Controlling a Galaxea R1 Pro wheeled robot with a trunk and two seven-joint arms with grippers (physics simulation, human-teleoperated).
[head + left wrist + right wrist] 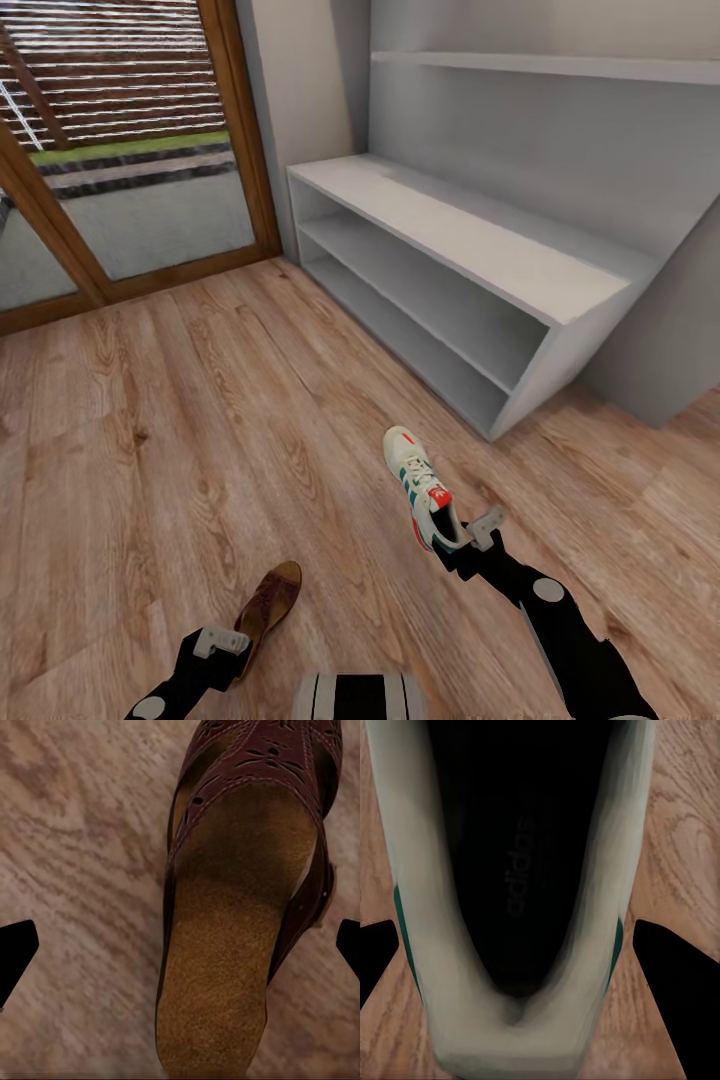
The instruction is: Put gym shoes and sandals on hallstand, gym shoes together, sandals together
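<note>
One white gym shoe [418,487] with green stripes and red marks lies on the corridor floor [200,420], toe toward the hallstand [470,250]. My right gripper [468,540] is at its heel. In the right wrist view its fingers [675,982] sit against both sides of the gym shoe's heel [517,1020], closed on it. One brown sandal [268,603] lies on the floor at the near left. My left gripper [226,645] hovers over its heel end, open. The left wrist view has the sandal [247,892] between the spread fingertips [15,952].
The pale grey hallstand's top surface and two lower tiers are bare. A wall shelf [560,65] runs above it. A glass door with a wooden frame [240,130] stands at the back left. Open plank floor lies between the shoes and the rack.
</note>
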